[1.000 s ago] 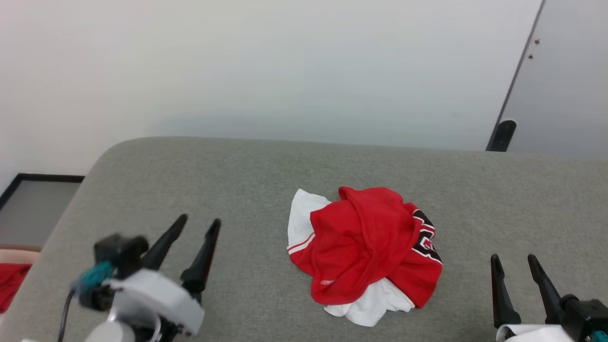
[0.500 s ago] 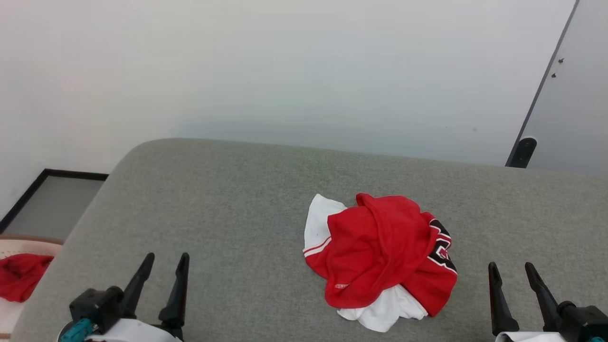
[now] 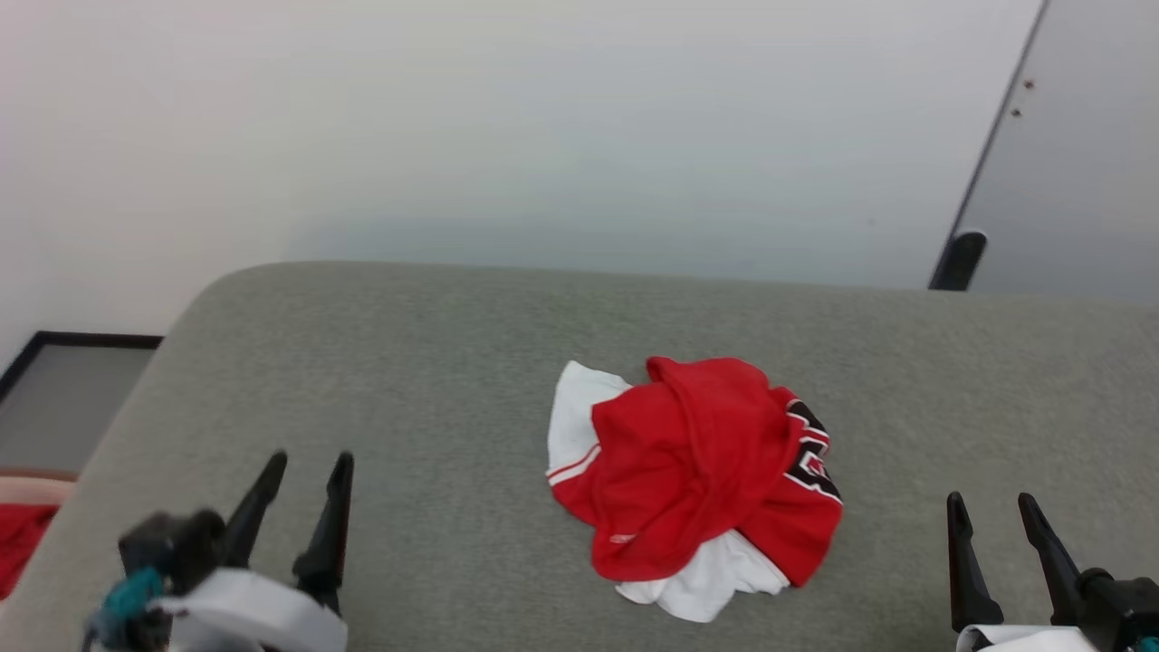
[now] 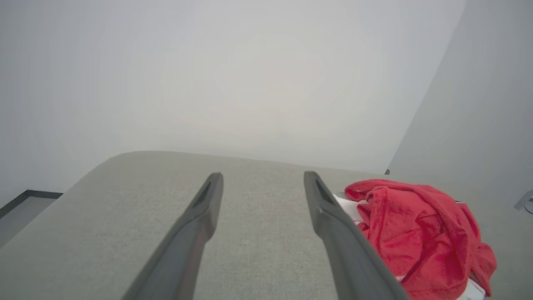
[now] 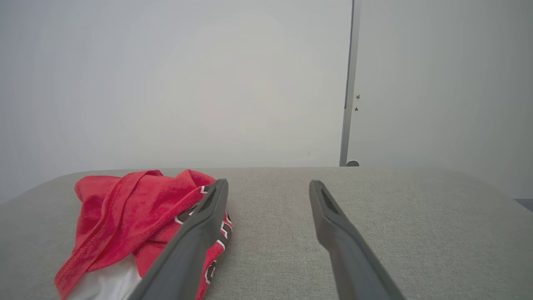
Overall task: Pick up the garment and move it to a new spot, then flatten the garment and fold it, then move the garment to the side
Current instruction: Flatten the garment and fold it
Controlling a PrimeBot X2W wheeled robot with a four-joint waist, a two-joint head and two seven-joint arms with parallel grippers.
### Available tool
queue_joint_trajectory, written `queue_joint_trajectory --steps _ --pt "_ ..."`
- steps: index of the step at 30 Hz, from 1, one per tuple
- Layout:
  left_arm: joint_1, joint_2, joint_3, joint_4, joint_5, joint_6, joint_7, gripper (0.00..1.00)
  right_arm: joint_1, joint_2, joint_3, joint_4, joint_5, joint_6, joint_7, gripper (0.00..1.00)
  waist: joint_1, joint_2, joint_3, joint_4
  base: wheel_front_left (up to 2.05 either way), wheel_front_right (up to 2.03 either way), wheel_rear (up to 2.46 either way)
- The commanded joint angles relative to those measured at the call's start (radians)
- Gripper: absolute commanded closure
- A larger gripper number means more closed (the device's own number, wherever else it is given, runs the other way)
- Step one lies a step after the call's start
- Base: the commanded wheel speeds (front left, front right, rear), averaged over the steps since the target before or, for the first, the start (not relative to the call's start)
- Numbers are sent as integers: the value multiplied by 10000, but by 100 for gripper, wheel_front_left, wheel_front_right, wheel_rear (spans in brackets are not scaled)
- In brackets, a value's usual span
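The garment (image 3: 693, 475) lies crumpled in a heap on the grey padded table (image 3: 453, 344), red with white sleeve parts and black-and-white number print on its right side. My left gripper (image 3: 309, 462) stands open at the lower left, well to the left of the heap, nothing between its fingers. At the lower right my right gripper (image 3: 989, 503) is open too, a short way right of the heap. The left wrist view has the garment (image 4: 420, 233) to the right of the open left gripper (image 4: 263, 177). The right wrist view has the garment (image 5: 133, 212) left of the open right gripper (image 5: 268, 183).
A plain red cloth (image 3: 16, 543) lies in a pale container off the table's left edge. A white wall (image 3: 543, 136) stands behind the table, with a grey door (image 3: 1077, 181) and a dark door stop (image 3: 958, 258) at the back right.
My left gripper has moved only a little, at the lower left. The head camera swung slightly left and back, so the whole picture shifted. The garment and right gripper stayed put.
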Motion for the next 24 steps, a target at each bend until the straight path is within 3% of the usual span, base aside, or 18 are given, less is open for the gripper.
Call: queue_joint_trajectory --steps 1,7,11,16,24 --pt "-251 55 7 -56 -59 -72 102 0 -135 13 16 -30 -41 -10 -10 0 0 0 290 -398 0 0 0" --pt "-1690 329 -154 160 -1161 -625 1960 0 -419 13 297 -120 -269 -10 -8 0 0 0 819 -1214 0 0 0" --pt "-2973 923 -463 550 -1796 -873 3701 0 -744 19 561 -248 -254 -10 -8 0 0 0 1447 -1799 0 0 0" --pt "-4790 1675 -698 1156 -2518 -962 6075 0 -1228 13 953 -364 -123 -12 -8 0 0 0 2375 -2575 0 0 0" --pt "-6654 2256 -1340 1990 -2906 -843 9075 0 -1755 16 1411 -411 352 -12 -8 0 0 0 3515 -3589 0 0 0"
